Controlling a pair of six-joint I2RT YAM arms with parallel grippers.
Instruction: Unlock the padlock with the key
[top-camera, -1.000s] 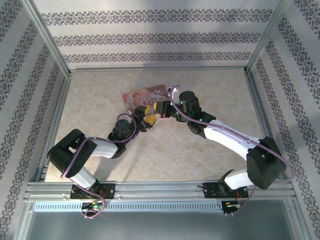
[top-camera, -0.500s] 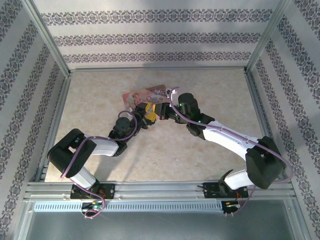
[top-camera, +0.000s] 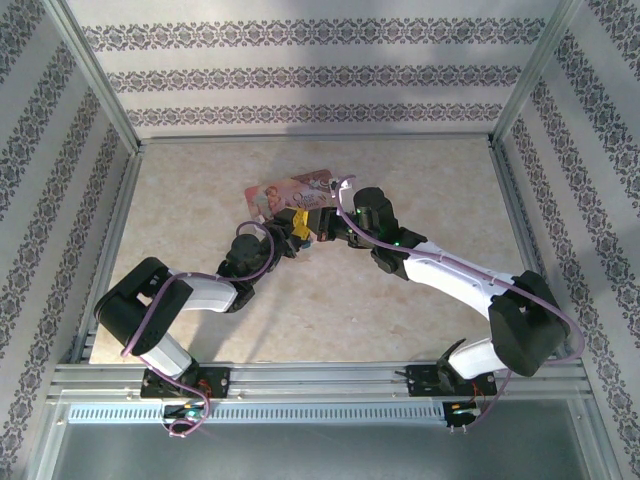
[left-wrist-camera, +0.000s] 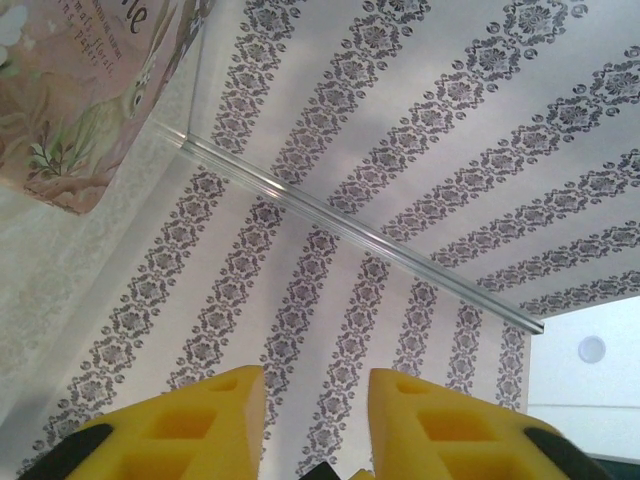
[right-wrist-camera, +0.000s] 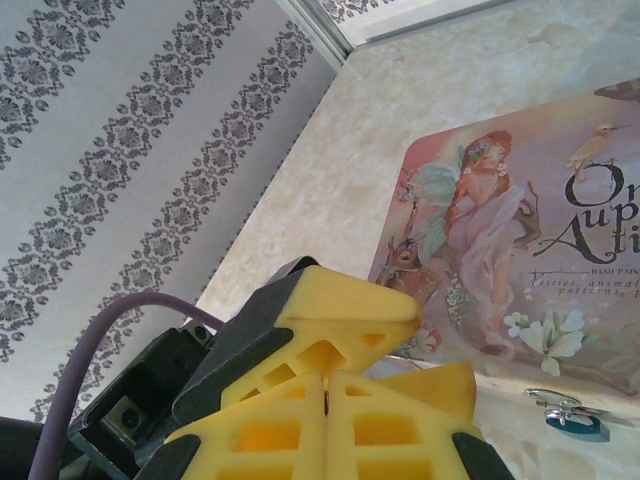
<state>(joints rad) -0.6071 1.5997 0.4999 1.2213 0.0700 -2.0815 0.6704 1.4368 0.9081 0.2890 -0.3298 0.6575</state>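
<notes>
Patterned wallpaper closed in the beige table. On the right wrist view I read the pink tin: fairy artwork, with large letters cut off at "On", "Up", "A Ti" and small print reading "HAND PAIN". The padlock, blue-bodied, hung from the clasp on the tin's front. Right claw pressed together. Left claw spread, empty.

Tin sits on the table, toward the back. Just before the tin, left gripper on the left meets right gripper on the right. Padlock hangs from the clasp on the tin's front, with possibly the key touching it.
</notes>
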